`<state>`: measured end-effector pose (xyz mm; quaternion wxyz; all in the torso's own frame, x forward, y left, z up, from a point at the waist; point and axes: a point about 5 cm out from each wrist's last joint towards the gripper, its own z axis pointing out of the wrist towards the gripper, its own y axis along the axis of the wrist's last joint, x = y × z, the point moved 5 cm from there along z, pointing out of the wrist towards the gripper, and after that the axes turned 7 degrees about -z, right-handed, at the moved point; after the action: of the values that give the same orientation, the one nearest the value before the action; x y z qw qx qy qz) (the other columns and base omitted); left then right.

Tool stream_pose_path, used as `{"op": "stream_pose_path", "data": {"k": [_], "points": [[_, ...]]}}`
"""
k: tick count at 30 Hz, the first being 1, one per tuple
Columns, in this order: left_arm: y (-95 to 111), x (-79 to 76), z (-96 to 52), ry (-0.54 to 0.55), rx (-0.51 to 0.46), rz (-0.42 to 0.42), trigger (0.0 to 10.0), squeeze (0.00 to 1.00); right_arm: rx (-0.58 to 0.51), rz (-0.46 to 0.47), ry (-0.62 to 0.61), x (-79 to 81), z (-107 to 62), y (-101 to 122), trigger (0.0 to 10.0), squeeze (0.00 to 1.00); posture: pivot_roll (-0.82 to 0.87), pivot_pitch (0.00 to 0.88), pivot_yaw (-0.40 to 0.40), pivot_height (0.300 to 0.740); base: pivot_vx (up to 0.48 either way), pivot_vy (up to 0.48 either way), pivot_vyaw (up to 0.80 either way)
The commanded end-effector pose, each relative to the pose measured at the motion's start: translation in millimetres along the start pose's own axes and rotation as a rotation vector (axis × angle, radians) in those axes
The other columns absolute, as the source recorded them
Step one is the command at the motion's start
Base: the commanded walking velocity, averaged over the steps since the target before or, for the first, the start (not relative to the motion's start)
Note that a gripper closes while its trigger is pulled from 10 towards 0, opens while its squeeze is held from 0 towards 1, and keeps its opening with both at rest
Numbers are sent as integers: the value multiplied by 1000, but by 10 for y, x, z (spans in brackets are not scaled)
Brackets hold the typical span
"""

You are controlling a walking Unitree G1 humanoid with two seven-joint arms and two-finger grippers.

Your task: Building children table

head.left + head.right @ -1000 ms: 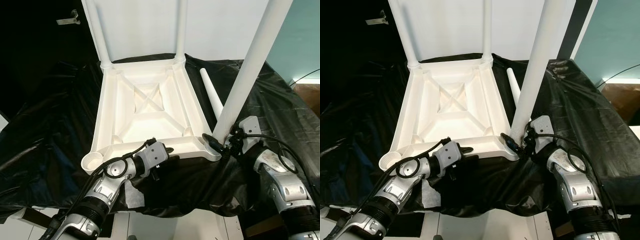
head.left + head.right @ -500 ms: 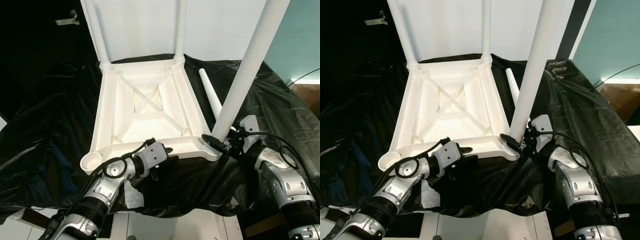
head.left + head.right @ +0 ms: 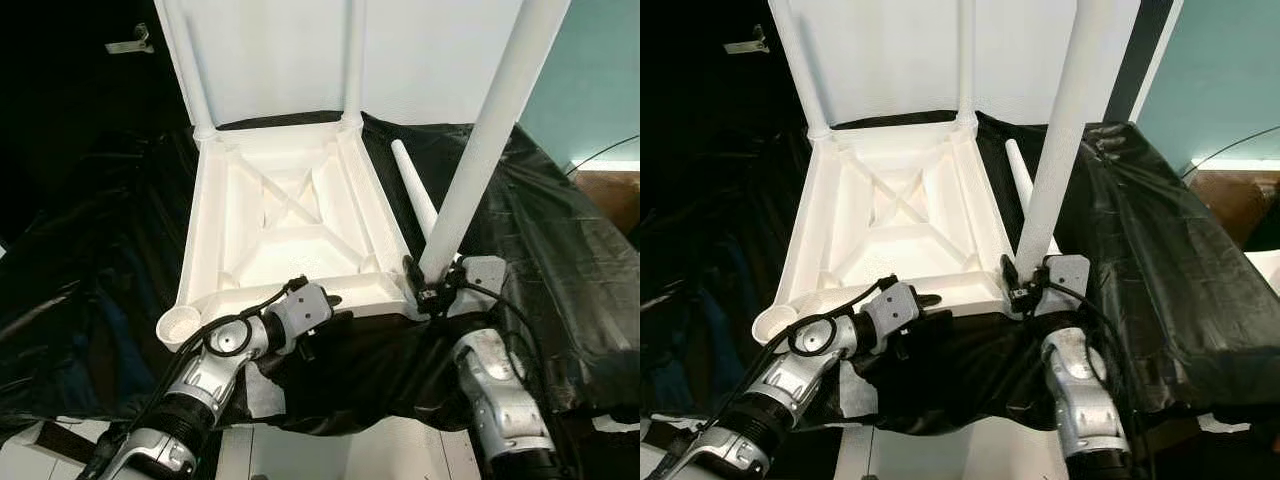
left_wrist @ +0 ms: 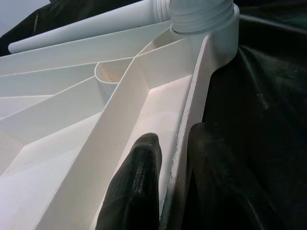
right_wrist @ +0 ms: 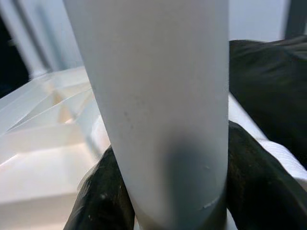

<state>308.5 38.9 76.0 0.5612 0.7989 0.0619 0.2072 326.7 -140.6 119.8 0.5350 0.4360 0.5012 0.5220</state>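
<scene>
The white plastic children table top (image 3: 290,215) lies upside down on a black sheet. Two white legs (image 3: 185,60) (image 3: 353,55) stand in its far corners. A third leg (image 3: 485,140) rises from the near right corner, and my right gripper (image 3: 425,285) is shut around its base (image 5: 153,96). My left gripper (image 3: 330,305) is shut on the table's near rim (image 4: 192,120), one finger inside it and one outside. The near left corner socket (image 3: 180,323) is empty. A loose leg (image 3: 412,185) lies on the sheet right of the table top.
The black plastic sheet (image 3: 560,240) drapes the whole work surface and falls over its front edge. A white panel (image 3: 430,50) stands behind, with a teal wall (image 3: 600,80) to the right. A white scrap (image 3: 262,385) lies under my left arm.
My right forearm has swung left and now sits under the held leg, whose base has shifted slightly left. The left gripper keeps its hold on the rim.
</scene>
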Motion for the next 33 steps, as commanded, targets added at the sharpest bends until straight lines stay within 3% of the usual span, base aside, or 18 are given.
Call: {"op": "stream_pose_path", "data": {"k": [1,4,9,10,14,15,22,23,24,25,26,28,33], "points": [[-224,-203,-39,-78,75,-25,10000,0,129,31,-246,-484,-128,-307,0,0,6,11,-1,740,0,0,0],[-231,-210,-43,-80,77,-27,10000,0,144,112,-249,-370,-141,-347,0,0,11,14,0,740,0,0,0],[-243,-198,-50,-75,81,-28,10000,0,122,80,-243,-301,-95,-274,0,0,15,12,-1,740,0,0,0],[-242,-195,-48,-73,81,-28,10000,0,113,65,-213,-240,-70,-245,10000,0,15,11,-3,740,0,0,0],[-240,-191,-42,-68,79,-30,10000,0,83,15,-159,-135,-32,-171,10000,0,13,9,-6,740,0,0,0],[-239,-192,-38,-68,79,-31,10000,0,74,6,-158,-141,-27,-156,10000,1000,12,10,-8,740,0,0,0],[-238,-197,-30,-67,76,-34,10000,0,34,-20,-40,-94,31,-80,10000,1000,7,10,-9,740,0,0,0],[-237,-198,-30,-67,76,-34,10000,0,23,-37,-7,-79,40,-61,10000,914,7,10,-9,740,0,0,0],[-237,-199,-29,-67,75,-34,10000,0,10,-59,15,-74,44,-41,10000,541,7,10,-9,740,0,0,0],[-237,-199,-29,-67,75,-34,10000,0,10,-59,15,-74,44,-41,10000,541,7,10,-9,740,0,0,0],[-238,-202,-28,-67,75,-34,10000,0,-5,-81,50,-61,47,-23,10000,0,7,10,-9,740,0,0,0],[-233,-212,-14,-70,72,-35,10000,0,-31,-95,224,2,44,16,10000,0,-6,12,-10,740,0,0,0],[-232,-213,-14,-70,71,-35,10000,0,-18,-86,347,-44,52,53,10000,0,-8,13,-8,740,0,0,0]]}}
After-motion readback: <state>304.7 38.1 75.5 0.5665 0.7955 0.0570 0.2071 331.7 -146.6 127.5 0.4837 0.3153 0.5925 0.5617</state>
